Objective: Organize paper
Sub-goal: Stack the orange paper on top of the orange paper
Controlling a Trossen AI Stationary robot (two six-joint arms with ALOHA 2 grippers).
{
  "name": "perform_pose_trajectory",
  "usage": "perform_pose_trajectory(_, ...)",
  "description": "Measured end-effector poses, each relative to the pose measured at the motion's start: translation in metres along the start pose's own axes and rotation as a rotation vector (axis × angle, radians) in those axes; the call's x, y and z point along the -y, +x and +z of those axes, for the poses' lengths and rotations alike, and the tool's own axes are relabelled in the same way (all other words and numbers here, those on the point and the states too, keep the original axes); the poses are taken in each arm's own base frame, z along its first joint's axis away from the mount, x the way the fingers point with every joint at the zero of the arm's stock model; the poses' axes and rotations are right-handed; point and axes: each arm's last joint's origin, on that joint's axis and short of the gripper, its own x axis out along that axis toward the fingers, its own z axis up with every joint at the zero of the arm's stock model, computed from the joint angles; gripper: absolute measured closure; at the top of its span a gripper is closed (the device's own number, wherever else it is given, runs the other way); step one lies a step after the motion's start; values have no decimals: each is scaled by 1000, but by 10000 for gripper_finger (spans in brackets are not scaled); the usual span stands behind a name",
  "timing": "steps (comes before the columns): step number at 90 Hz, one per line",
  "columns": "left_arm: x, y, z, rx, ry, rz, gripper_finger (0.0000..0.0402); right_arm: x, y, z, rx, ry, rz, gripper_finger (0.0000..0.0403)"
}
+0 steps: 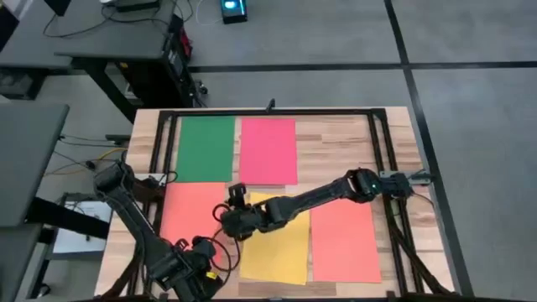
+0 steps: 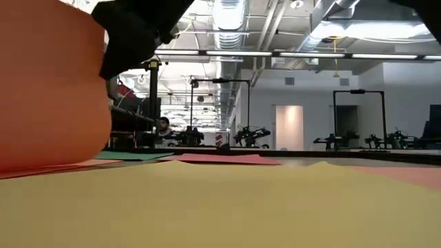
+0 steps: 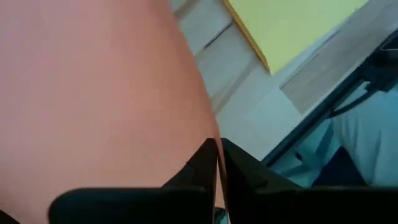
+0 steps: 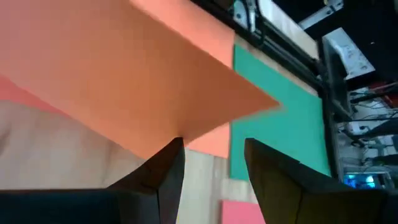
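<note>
paper lies in flat matte sheets on the wooden slat worktop (image 1: 336, 143): green sheet (image 1: 206, 148), pink sheet (image 1: 268, 150), yellow sheet (image 1: 277, 243), two orange. it looks feather-light, limp and slick, best pinched at an edge. the left tool (image 3: 219, 163) is clamped together on the near-left orange sheet (image 3: 93, 99), which curls upward. the right tool (image 4: 211, 163), fingers apart, hovers at its inner edge.

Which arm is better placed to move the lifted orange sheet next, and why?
The left. Its hand is already shut on the edge of the orange sheet, which curls up off the table. The right hand is open beside that sheet, holding nothing.
</note>
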Motion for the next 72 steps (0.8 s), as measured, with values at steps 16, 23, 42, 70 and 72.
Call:
perform_pose_trajectory(16,4,16,8,22,17,45,401,3,2,0,11,12,8,247)
perform_pose_trajectory(23,5,23,10,36,33,72,401,1,1,0,8,10,12,247)
perform_pose_trajectory(42,4,27,18,130,56,85,401,-7,-4,-3,-31,-31,36,247)
perform_pose_trajectory(70,-2,34,35,207,41,147,401,-20,-12,-7,-91,-76,70,247)
perform_pose_trajectory(72,-3,36,36,208,37,150,401,-21,-12,-8,-101,-75,73,247)
